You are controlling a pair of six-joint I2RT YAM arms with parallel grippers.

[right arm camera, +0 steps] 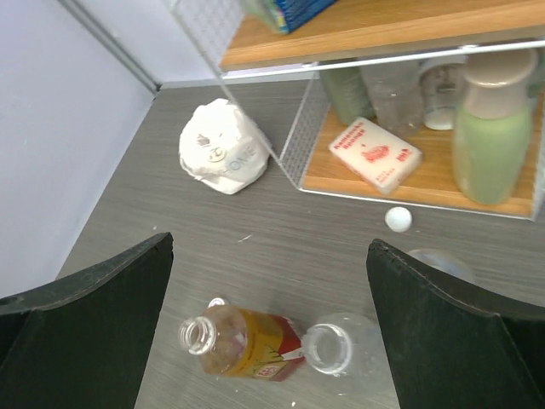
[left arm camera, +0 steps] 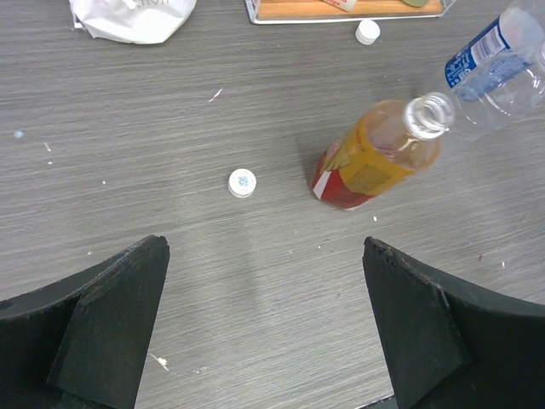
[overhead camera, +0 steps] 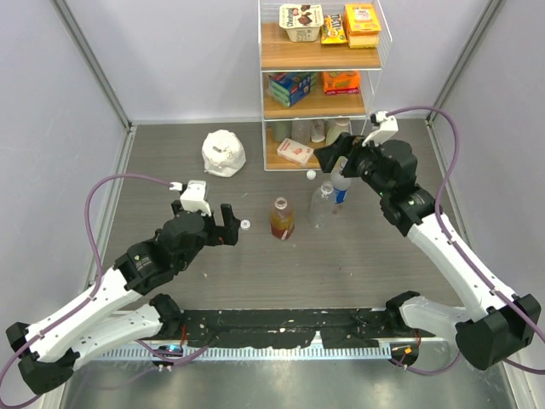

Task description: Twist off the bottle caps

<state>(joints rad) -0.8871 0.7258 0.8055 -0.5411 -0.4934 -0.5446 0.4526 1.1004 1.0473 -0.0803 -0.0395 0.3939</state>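
Three bottles stand mid-table: the amber bottle (overhead camera: 282, 217) with red-and-gold label, the clear bottle (overhead camera: 321, 204), and the blue-label bottle (overhead camera: 341, 184). The amber bottle (right arm camera: 247, 341) and clear bottle (right arm camera: 328, 348) have open necks. I cannot tell whether the blue-label bottle (right arm camera: 438, 260) is capped. One white cap (overhead camera: 245, 225) lies left of the amber bottle, also in the left wrist view (left arm camera: 242, 182). Another white cap (overhead camera: 311, 175) lies by the shelf (right arm camera: 398, 219). The blue cap is out of view. My left gripper (overhead camera: 209, 223) is open and empty near the first cap. My right gripper (overhead camera: 339, 158) is open and empty above the bottles.
A wire shelf unit (overhead camera: 319, 85) with snack boxes stands at the back. Its lowest shelf holds a pale green bottle (right arm camera: 492, 136) and a pink-and-white box (right arm camera: 375, 153). A white lumpy bag (overhead camera: 223, 153) lies left of the shelf. Grey walls enclose the table.
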